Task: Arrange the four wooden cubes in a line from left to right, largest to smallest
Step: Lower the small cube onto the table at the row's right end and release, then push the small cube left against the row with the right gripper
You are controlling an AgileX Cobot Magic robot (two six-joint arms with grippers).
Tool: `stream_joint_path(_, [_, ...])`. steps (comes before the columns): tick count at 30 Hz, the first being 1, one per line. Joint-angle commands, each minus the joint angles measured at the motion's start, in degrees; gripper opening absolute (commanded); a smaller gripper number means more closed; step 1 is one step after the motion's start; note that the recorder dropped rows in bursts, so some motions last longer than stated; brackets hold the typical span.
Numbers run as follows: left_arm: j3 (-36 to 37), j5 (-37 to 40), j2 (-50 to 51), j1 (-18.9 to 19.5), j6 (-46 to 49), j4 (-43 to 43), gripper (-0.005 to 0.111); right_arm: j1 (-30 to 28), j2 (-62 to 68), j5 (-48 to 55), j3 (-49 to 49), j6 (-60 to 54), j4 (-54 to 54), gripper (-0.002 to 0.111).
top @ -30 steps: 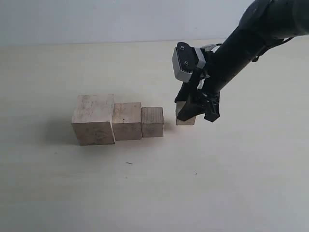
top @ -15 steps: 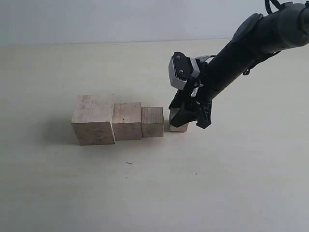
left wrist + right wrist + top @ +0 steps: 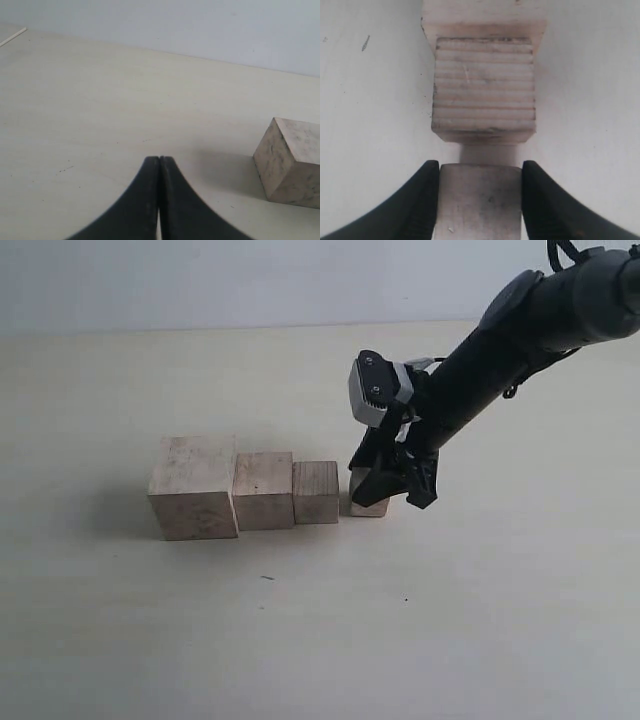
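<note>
Three pale wooden cubes stand touching in a row: the largest cube [image 3: 193,488] on the left, the second cube [image 3: 263,490], then the third cube [image 3: 315,492]. The smallest cube [image 3: 368,505] sits low at the table just right of the third, a narrow gap between them, with my right gripper [image 3: 395,480] shut on it. In the right wrist view the smallest cube [image 3: 480,200] fills the space between the black fingers of the right gripper [image 3: 480,170], and the third cube [image 3: 484,85] lies just beyond. My left gripper [image 3: 159,159] is shut and empty, with the largest cube [image 3: 292,170] off to one side.
The pale tabletop [image 3: 300,640] stretches in front of and behind the row. A light wall [image 3: 200,280] bounds the far edge. The right arm [image 3: 520,330] slants in from the upper right.
My right gripper has carried the smallest cube leftward and down, from a wider gap to close beside the third cube. The other three cubes have not moved.
</note>
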Motion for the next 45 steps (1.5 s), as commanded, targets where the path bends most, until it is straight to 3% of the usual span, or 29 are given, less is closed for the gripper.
stream_joint_path(1, [0.0, -0.2, -0.3, -0.4, 0.0, -0.1, 0.000, 0.0, -0.1, 0.3, 0.2, -0.4, 0.7, 0.013])
stream_joint_path(5, [0.0, -0.2, -0.3, -0.4, 0.0, -0.1, 0.000, 0.0, -0.1, 0.1, 0.2, -0.4, 0.8, 0.022])
stream_joint_path(13, [0.0, -0.2, -0.3, -0.4, 0.0, -0.1, 0.000, 0.0, -0.1, 0.1, 0.2, -0.4, 4.4, 0.051])
stream_joint_path(20, [0.0, -0.2, -0.3, -0.4, 0.0, -0.1, 0.000, 0.0, -0.1, 0.1, 0.2, 0.0, 4.4, 0.059])
stream_joint_path(31, [0.0, -0.2, -0.3, -0.4, 0.0, -0.1, 0.000, 0.0, -3.9, 0.3, 0.2, 10.3, 0.9, 0.059])
stream_joint_path(36, [0.0, -0.2, -0.3, -0.4, 0.0, -0.1, 0.000, 0.0, -8.6, 0.0, 0.2, 20.2, -0.8, 0.057])
stream_joint_path(39, [0.0, -0.2, -0.3, -0.4, 0.0, -0.1, 0.000, 0.0, -10.6, -1.4, 0.2, 27.9, -5.5, 0.048])
stream_joint_path(45, [0.0, -0.2, -0.3, -0.4, 0.0, -0.1, 0.000, 0.0, -9.9, -1.4, 0.2, 53.8, -17.9, 0.015])
